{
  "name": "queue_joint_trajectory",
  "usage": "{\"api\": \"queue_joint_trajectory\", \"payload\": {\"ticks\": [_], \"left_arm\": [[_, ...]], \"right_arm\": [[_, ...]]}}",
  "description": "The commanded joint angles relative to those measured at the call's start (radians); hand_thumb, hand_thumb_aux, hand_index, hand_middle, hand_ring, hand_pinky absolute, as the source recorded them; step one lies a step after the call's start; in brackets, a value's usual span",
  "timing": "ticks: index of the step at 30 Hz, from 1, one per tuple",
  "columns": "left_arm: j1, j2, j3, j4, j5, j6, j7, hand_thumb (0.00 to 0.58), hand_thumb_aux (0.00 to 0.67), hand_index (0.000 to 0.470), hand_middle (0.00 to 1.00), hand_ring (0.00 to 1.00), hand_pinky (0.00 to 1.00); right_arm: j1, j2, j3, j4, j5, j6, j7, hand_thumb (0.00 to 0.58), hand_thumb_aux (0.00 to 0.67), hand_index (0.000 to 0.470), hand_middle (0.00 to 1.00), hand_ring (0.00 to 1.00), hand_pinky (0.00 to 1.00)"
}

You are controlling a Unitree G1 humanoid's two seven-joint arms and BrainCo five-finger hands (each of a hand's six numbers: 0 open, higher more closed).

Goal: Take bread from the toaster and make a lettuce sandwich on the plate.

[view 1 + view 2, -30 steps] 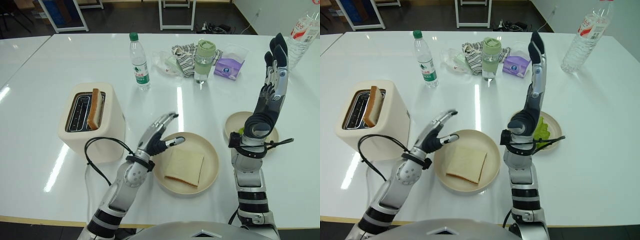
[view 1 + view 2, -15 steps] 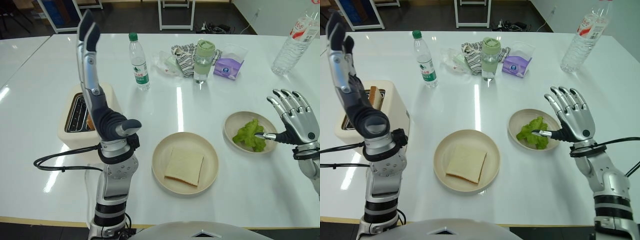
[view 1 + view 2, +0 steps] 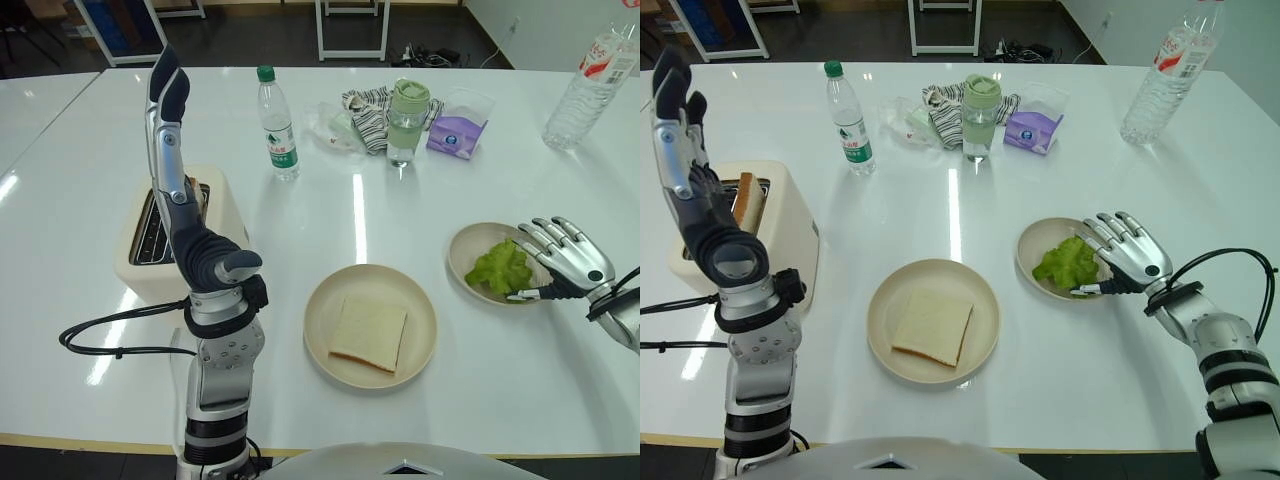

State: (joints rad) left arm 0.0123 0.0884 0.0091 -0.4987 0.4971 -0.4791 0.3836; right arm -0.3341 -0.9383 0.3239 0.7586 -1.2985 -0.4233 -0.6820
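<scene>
A cream toaster (image 3: pixel 143 268) stands at the left with one bread slice (image 3: pixel 745 200) upright in its slot. My left hand (image 3: pixel 166 96) is raised upright in front of the toaster, fingers straight and holding nothing; its forearm hides part of the toaster. A second bread slice (image 3: pixel 368 333) lies flat on the beige plate (image 3: pixel 322 305) at the centre. Green lettuce (image 3: pixel 497 268) sits in a small beige dish (image 3: pixel 462 252) to the right. My right hand (image 3: pixel 562 262) hovers low at that dish's right rim, fingers spread above the lettuce's edge, nothing grasped.
A black cable (image 3: pixel 110 335) loops in the air from my left wrist. Along the far side stand a green-capped water bottle (image 3: pixel 278 125), a green tumbler (image 3: pixel 408 120), a striped cloth (image 3: pixel 365 108) and a purple tissue pack (image 3: pixel 456 132). A clear bottle (image 3: pixel 585 85) stands far right.
My left hand rose from beside the plate to upright at the toaster. My right hand dropped from upright down to the lettuce dish's rim, closing in on the lettuce.
</scene>
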Motion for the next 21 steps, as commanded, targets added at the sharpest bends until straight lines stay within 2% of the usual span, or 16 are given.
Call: {"api": "queue_joint_trajectory", "payload": {"ticks": [1,14,15,16,17,21], "left_arm": [[0.008,-0.007,0.007,-0.006,-0.003,-0.001,-0.018,0.000,0.000,0.000,0.00,0.00,0.00],[0.001,-0.015,0.011,0.005,-0.014,-0.006,-0.057,0.000,0.000,0.000,0.00,0.00,0.00],[0.000,-0.016,0.011,0.006,-0.014,-0.006,-0.059,0.000,0.000,0.000,0.00,0.00,0.00],[0.000,-0.016,0.010,0.005,-0.014,-0.005,-0.061,0.000,0.000,0.000,0.00,0.00,0.00],[-0.001,-0.017,0.009,0.004,-0.014,-0.005,-0.063,0.000,0.000,0.000,0.00,0.00,0.00],[0.000,-0.019,0.012,0.000,-0.017,-0.001,-0.069,0.000,0.000,0.000,0.00,0.00,0.00]], "right_arm": [[-0.065,0.021,0.081,0.084,0.000,0.006,-0.034,0.000,0.000,0.000,0.00,0.00,0.00],[-0.135,0.036,0.258,0.230,0.025,0.007,-0.083,0.000,0.000,0.000,0.00,0.00,0.00],[-0.138,0.038,0.267,0.240,0.028,0.004,-0.080,0.352,0.250,0.175,0.00,0.00,0.00],[-0.140,0.037,0.274,0.247,0.033,0.001,-0.077,0.572,0.591,0.415,0.00,0.00,0.00],[-0.142,0.036,0.283,0.255,0.040,-0.006,-0.075,0.580,0.670,0.470,0.00,0.00,0.00],[-0.143,0.036,0.311,0.269,0.061,-0.019,-0.080,0.580,0.670,0.470,0.00,0.00,0.00]]}}
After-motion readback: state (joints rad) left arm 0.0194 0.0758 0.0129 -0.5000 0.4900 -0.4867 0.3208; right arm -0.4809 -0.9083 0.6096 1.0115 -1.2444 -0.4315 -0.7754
